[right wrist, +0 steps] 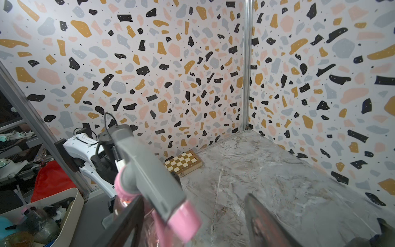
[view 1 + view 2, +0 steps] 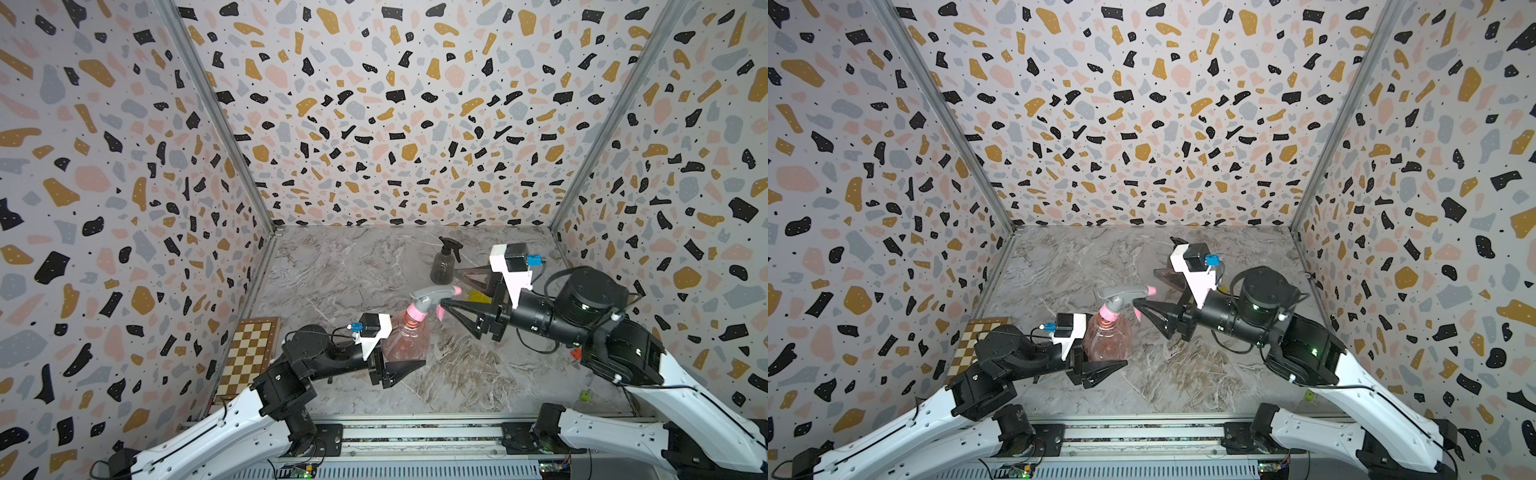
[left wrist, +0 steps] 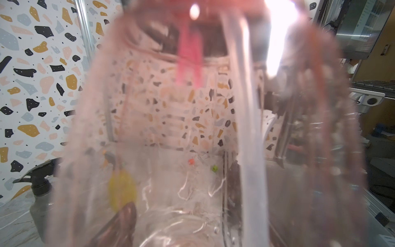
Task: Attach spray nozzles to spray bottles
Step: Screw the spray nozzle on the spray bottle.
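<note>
Top view | pink bottle (image 2: 409,345) central | chessboard (image 2: 249,353) against left wall (image 2: 124,187)

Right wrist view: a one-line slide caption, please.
Open right gripper at the pink-and-grey nozzle on the pink bottle.

place: robot lab booth | shown by: panel walls (image 2: 395,104), aluminium posts (image 2: 207,89), rail (image 2: 415,434)

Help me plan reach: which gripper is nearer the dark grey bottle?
Right. The right gripper is well above and in front of the dark grey bottle; the left gripper holds the pink bottle, farther forward.
</note>
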{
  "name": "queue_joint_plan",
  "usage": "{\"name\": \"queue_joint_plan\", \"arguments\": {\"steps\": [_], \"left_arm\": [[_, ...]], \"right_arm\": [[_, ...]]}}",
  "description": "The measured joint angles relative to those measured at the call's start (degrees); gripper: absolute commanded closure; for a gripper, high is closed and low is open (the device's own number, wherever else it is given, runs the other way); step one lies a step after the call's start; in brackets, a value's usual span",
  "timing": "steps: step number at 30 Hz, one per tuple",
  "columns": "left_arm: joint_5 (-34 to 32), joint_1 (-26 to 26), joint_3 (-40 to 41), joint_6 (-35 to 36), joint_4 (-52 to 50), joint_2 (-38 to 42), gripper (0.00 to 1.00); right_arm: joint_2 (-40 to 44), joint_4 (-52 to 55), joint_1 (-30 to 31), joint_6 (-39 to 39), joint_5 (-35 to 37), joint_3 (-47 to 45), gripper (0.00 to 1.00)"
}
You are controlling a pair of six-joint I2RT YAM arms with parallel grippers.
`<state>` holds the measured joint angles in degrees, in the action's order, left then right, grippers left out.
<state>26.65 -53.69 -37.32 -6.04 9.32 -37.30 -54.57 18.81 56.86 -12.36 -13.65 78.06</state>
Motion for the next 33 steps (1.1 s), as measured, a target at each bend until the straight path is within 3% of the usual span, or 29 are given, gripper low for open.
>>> {"name": "queue_joint_plan", "arguments": {"steps": [4, 6, 12, 20, 33], "left_arm": [[-0.13, 0.00, 0.00, 0.00, -0.13, 0.00, 1.00], [-0.17, 0.00, 0.00, 0.00, -0.22, 0.00, 1.00], [-0.15, 0.00, 0.00, 0.00, -0.22, -0.55, 1.00], [-0.15, 0.00, 0.00, -0.09, -0.07, -1.60, 1.00], [-1.25, 0.00, 0.00, -0.11, 0.13, -2.84, 1.00]], "right_arm": [[-1.20, 0.00, -1.09, -1.05, -6.23, 0.00, 0.46], [-1.14, -0.13, -1.09, -1.42, -8.44, 0.09, 0.48], [-2.05, -0.76, -1.09, -2.32, -15.21, 1.27, 0.35], [-4.50, -1.25, -1.09, -3.13, -18.64, 2.43, 0.33], [-6.51, -0.87, 2.14, -2.60, -20.24, 5.68, 0.55]]}}
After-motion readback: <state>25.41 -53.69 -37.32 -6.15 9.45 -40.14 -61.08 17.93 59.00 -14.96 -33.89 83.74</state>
